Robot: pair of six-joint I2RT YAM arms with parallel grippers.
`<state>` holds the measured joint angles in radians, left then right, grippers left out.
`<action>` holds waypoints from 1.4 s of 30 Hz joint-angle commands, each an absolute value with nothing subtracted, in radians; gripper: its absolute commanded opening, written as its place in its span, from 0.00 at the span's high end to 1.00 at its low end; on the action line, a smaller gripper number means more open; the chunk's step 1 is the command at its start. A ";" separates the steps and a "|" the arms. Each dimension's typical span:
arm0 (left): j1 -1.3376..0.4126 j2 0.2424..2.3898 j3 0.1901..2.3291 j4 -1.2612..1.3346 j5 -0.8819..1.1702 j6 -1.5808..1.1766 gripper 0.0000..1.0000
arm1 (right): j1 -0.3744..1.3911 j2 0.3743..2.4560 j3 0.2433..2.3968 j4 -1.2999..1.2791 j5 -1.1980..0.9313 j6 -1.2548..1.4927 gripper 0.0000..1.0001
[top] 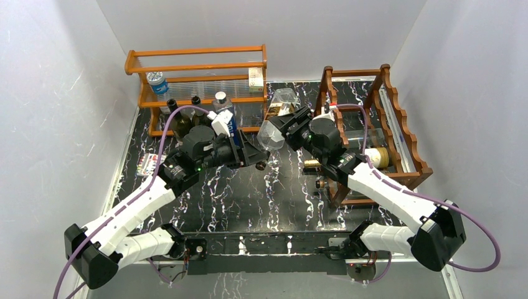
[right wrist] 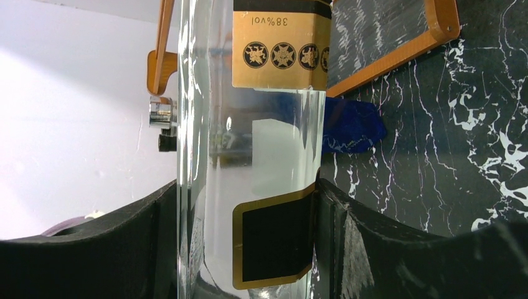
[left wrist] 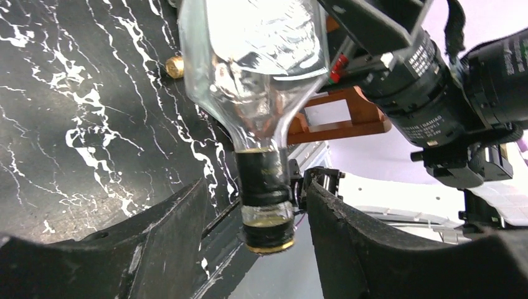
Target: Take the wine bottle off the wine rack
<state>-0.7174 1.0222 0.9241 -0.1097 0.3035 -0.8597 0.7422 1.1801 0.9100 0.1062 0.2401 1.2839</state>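
Wine bottle (top: 276,121) is off the wine rack (top: 408,142), in the air between the arms. Right gripper (right wrist: 249,205) clamped on its body. Left gripper (left wrist: 258,205) fingers apart, flanking the neck without touching. Probably left to do: setting it down.

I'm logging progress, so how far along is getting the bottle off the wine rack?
Done: the clear bottle is off the wine rack, in the air over the table. In hand: the right gripper grips its body, and the left gripper sits open around the neck, not touching it. Left: probably a handover or setting it down.
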 commanded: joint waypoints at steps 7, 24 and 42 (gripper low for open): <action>-0.721 1.052 0.932 -0.129 0.280 -0.857 0.43 | 0.773 1.088 0.921 0.310 0.234 1.325 1.00; -0.732 1.033 0.866 -0.131 0.350 -0.888 0.90 | 0.799 1.090 0.875 0.129 0.269 1.302 0.74; -0.732 0.896 0.641 -0.079 0.308 -1.058 1.00 | 0.812 1.185 0.760 0.153 0.207 1.328 0.35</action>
